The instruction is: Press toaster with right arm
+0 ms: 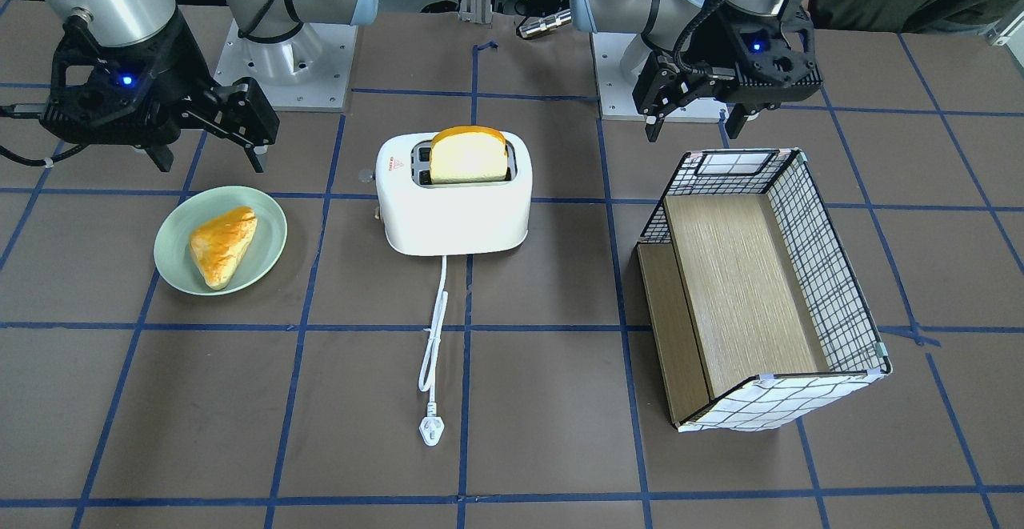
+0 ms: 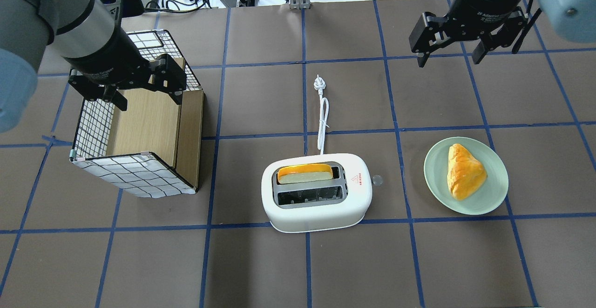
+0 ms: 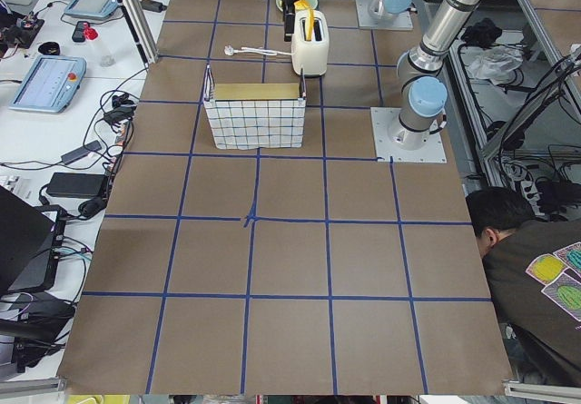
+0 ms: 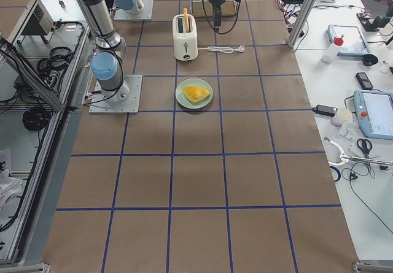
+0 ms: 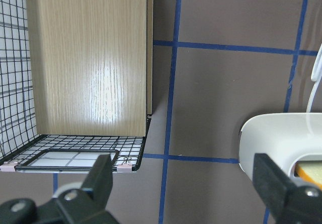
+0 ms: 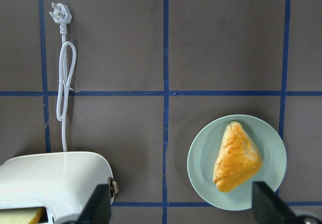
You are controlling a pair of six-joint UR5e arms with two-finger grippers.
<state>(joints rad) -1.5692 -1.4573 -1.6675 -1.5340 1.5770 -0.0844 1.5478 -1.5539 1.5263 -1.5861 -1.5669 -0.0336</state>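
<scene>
The white two-slot toaster point(image 1: 456, 213) stands mid-table, also in the overhead view point(image 2: 316, 210). A bread slice point(image 2: 305, 173) stands in its far slot. Its small lever knob point(image 2: 377, 180) sticks out on the side facing the plate. Its white cord ends in a plug point(image 2: 318, 82). My right gripper point(image 2: 451, 58) is open and empty. It hangs high over the table, to the right of the toaster and apart from it. It also shows in the front view point(image 1: 212, 162). The right wrist view shows the toaster's corner point(image 6: 55, 178) at lower left. My left gripper point(image 2: 150, 103) is open and empty over the box.
A grid-patterned box point(image 2: 93, 126) with a wooden inside lies on its side at the left. A pale green plate point(image 2: 493, 196) with a golden pastry point(image 2: 463, 170) sits right of the toaster. Blue tape lines cross the brown table.
</scene>
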